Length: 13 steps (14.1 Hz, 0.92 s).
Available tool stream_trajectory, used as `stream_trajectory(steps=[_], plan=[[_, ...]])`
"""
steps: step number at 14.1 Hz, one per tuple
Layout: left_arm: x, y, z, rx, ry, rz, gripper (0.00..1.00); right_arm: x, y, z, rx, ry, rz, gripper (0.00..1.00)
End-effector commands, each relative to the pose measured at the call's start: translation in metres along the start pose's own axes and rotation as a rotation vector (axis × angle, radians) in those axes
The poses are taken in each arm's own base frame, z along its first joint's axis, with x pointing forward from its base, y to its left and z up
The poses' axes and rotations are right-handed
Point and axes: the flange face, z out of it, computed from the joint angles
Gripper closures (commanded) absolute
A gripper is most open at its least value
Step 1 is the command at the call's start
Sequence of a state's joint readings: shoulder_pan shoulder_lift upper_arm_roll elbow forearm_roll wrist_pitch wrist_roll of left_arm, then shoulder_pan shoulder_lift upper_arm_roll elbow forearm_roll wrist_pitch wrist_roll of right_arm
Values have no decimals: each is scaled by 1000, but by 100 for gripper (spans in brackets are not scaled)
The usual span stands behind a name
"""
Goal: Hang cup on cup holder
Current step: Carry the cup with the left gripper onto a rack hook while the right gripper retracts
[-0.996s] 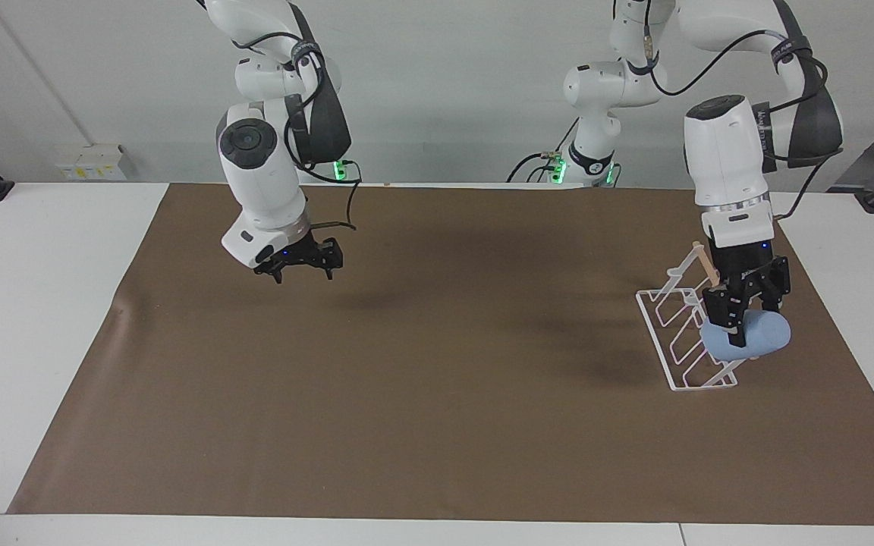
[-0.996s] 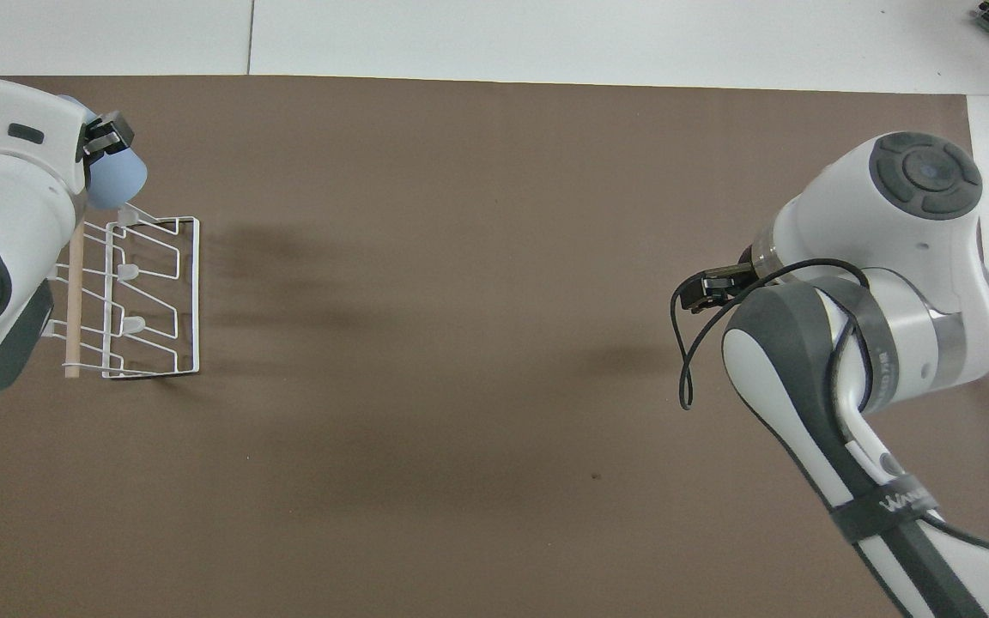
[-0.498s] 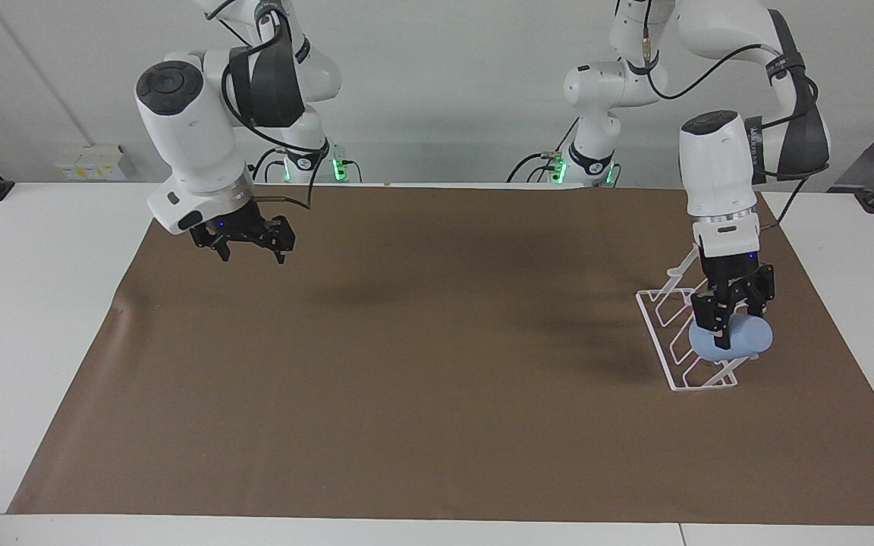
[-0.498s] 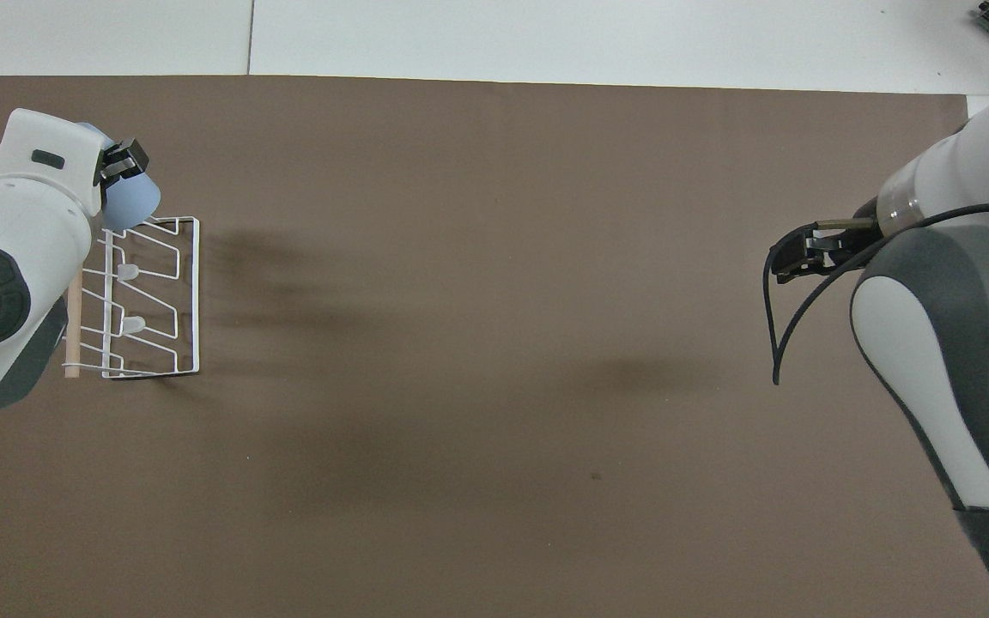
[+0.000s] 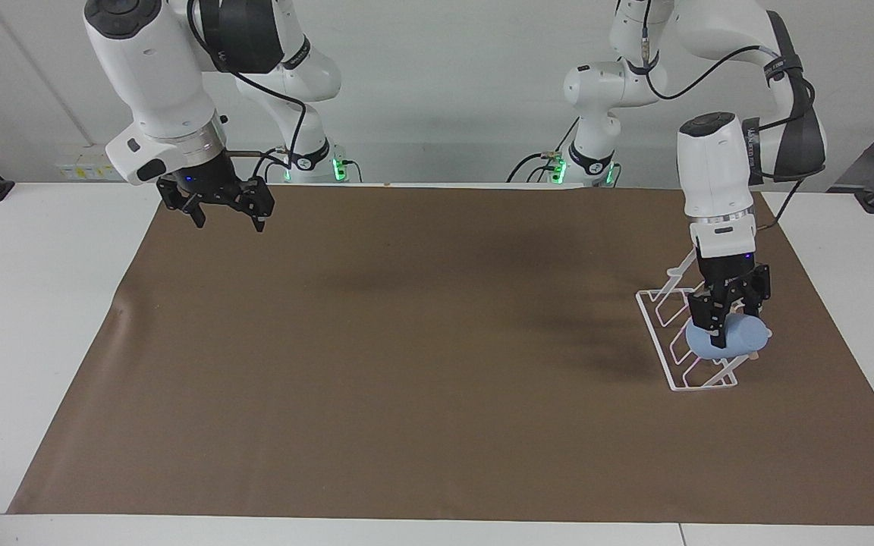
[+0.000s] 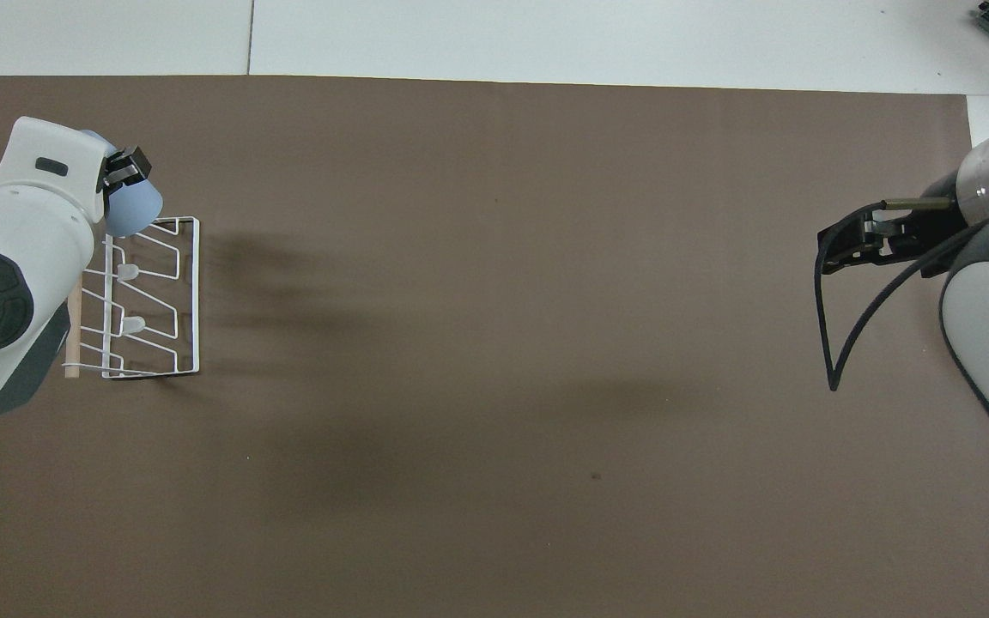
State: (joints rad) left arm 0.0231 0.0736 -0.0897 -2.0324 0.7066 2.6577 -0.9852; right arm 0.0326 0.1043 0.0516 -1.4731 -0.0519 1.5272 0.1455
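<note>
Your right gripper [image 5: 221, 214] hangs high over the brown mat's [image 5: 407, 364] right part at the right arm's end, fingers spread, holding nothing. Lots of bare mat btwn the two arms. At the left arm's end, the white wire cup holder w/ wooden rod [image 5: 683, 345] sits near the mat's edge. Your left gripper [image 5: 721, 330] pinches the small light-blue plastic cup [image 5: 740, 337], tilted, over the rack's end farthest from the robots, at its prongs.
</note>
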Motion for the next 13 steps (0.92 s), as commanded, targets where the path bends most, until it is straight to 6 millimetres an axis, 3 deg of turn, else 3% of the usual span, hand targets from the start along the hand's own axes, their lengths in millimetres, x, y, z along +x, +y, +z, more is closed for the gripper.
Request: stream_trajectory(steps=[1, 2, 3, 4, 5, 7, 13], plan=[[-15, -19, 2, -31, 17, -11, 100, -2, 7, -3, 0, 4, 31, 0], [-13, -25, 4, -27, 18, -26, 100, -1, 8, 0, 0, 2, 43, 0], [-14, -25, 6, -27, 15, -30, 65, -2, 17, 4, 0, -10, 77, 0], [-14, -24, 5, -27, 16, -37, 10, -3, 21, 5, 10, -10, 95, 0], [-14, -21, 4, -27, 13, -37, 0, -3, 21, 5, 60, -16, 91, 0], [-15, -18, 3, -29, 13, -67, 0, -3, 28, 3, 156, -19, 113, 0], [-11, -13, 1, -18, 10, -49, 0, 1, 28, 0, 163, 23, 35, 0]])
